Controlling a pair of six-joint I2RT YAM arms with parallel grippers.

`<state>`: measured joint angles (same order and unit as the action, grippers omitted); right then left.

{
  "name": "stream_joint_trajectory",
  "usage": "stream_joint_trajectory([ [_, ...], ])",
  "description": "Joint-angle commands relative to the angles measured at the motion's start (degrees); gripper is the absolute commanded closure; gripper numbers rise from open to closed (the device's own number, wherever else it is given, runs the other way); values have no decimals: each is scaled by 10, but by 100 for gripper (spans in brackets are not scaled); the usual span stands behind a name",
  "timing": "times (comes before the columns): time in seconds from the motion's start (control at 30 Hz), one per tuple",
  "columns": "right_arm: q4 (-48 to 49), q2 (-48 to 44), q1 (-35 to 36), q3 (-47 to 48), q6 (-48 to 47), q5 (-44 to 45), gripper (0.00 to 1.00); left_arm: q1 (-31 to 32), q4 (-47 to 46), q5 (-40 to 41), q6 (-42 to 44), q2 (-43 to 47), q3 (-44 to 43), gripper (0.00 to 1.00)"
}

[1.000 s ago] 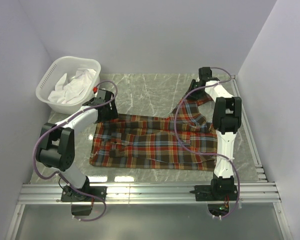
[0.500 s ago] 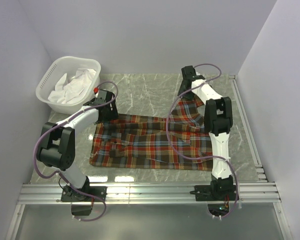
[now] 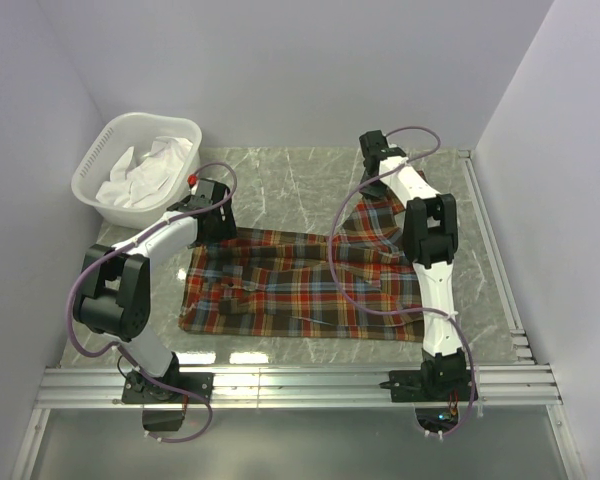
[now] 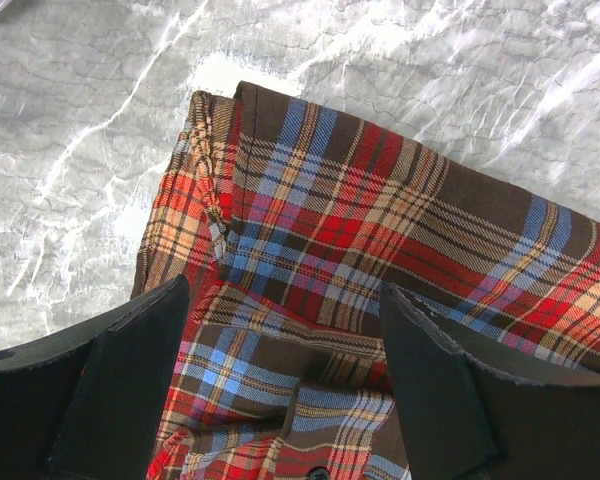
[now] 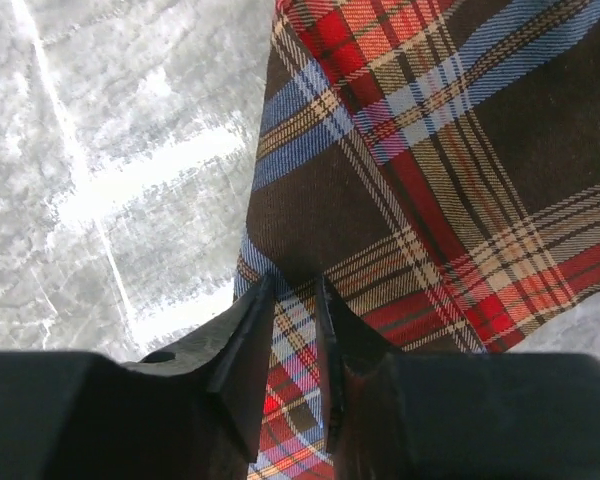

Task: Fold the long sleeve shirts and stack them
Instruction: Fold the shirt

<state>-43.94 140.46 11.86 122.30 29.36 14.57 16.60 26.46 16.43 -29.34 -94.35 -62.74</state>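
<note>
The shirt lies spread flat across the middle of the worktop, one sleeve drawn up toward the far right. It looks like soft, light flannel: it should drape and wrinkle rather than hold a crease, and drag a little on the surface. Seams, cuffs and corners are probably the surest places to pinch it.

The right claw is slightly open over the plaid at the sleeve's end. The left claw is released, jaws wide, hovering just over the shirt's far left corner with nothing between them.

The worktop is smooth grey marble-patterned sheet. A white basket holding pale cloth sits at its far left, and plain pale walls close in on three sides.
</note>
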Motion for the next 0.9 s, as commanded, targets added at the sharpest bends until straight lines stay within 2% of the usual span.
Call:
stream_joint_trajectory([
  [0.0,-1,4,5,19,2,5,61,4,3,8,6,3,-20,18],
  [0.1,24,-12,11,-5,2,1,52,5,4,8,7,2,-21,18],
  [0.2,42,-27,17,-29,9,-2,48,5,3,8,7,4,-21,18],
  [0.57,23,-16,32,-18,19,24,50,7,5,6,8,4,-23,18],
  [0.67,2,0,33,-8,23,22,55,7,7,6,8,4,-23,18],
  [0.83,0,4,39,2,22,24,80,7,8,8,7,6,-24,18],
  [0.87,3,3,38,1,21,23,88,8,8,9,9,6,-23,18],
])
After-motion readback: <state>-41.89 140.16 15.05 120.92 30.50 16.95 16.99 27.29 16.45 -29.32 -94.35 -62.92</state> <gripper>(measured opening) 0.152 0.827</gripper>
